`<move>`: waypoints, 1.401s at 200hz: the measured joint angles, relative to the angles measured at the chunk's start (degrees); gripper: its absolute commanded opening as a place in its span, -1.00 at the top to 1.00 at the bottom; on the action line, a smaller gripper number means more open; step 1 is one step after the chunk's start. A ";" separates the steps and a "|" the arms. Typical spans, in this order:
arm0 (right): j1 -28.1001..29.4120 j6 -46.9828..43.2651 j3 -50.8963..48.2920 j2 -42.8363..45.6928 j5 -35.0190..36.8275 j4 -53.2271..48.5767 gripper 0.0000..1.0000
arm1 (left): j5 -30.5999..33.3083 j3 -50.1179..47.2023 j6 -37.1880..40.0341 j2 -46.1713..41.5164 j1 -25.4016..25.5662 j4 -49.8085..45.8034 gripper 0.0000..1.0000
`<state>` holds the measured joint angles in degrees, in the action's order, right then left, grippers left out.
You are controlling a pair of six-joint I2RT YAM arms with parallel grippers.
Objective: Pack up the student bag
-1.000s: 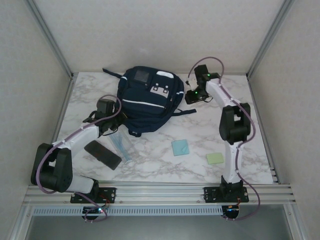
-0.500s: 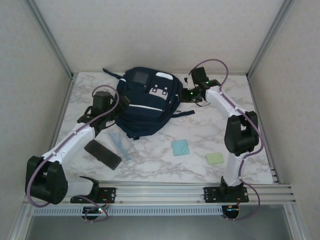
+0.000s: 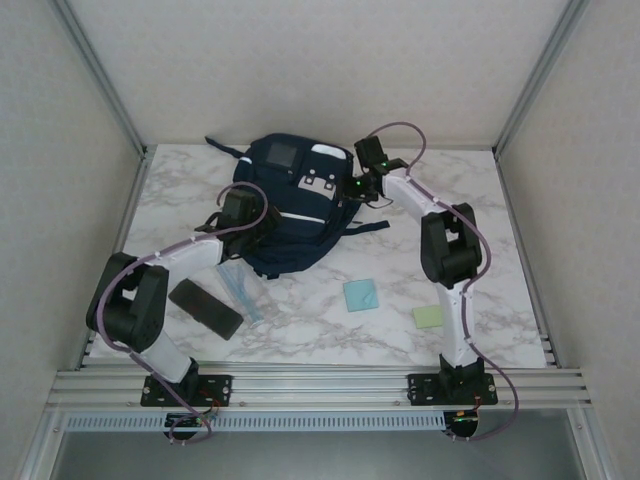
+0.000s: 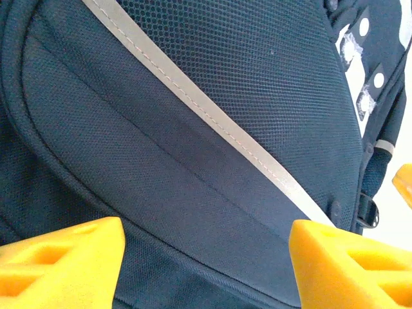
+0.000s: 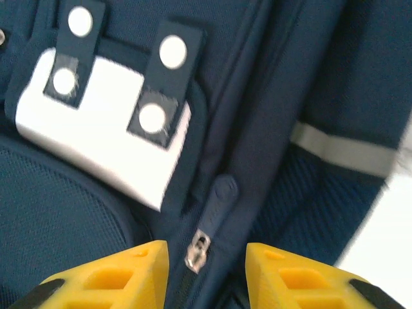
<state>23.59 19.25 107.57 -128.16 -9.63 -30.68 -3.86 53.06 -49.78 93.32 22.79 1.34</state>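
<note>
The student bag lies flat at the back middle of the table, dark navy with a white stripe and a white buckle patch. My left gripper hovers over the bag's lower left front. In the left wrist view that gripper is open, its yellow fingers wide apart over the fabric and holding nothing. My right gripper is at the bag's right side. There it stands open astride the zipper pull, with a gap on each side.
On the marble table in front of the bag lie a black flat case, a clear bluish packet, a blue pad and a green pad. Walls close in the back and both sides.
My left arm swung right onto the bag's lower front and its jaws now stand apart. The right gripper moved left from beside the bag to over its zipper, jaws narrowing.
</note>
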 measured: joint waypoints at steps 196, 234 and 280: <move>2.71 2.86 9.99 -8.83 6.47 -4.13 0.34 | -0.02 -0.42 -0.42 1.64 0.00 1.46 -0.32; 1.49 4.39 6.47 -8.79 0.94 0.11 0.44 | -0.09 -0.31 -0.42 1.66 -0.48 1.46 -0.32; -0.70 6.69 -0.46 -6.10 -6.62 8.31 1.00 | -0.11 0.70 -0.39 2.23 -0.66 0.87 -0.31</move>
<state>22.90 25.93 107.11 -134.26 -16.25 -22.37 -3.97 53.76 -50.17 95.55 22.13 2.22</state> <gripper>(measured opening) 0.034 0.658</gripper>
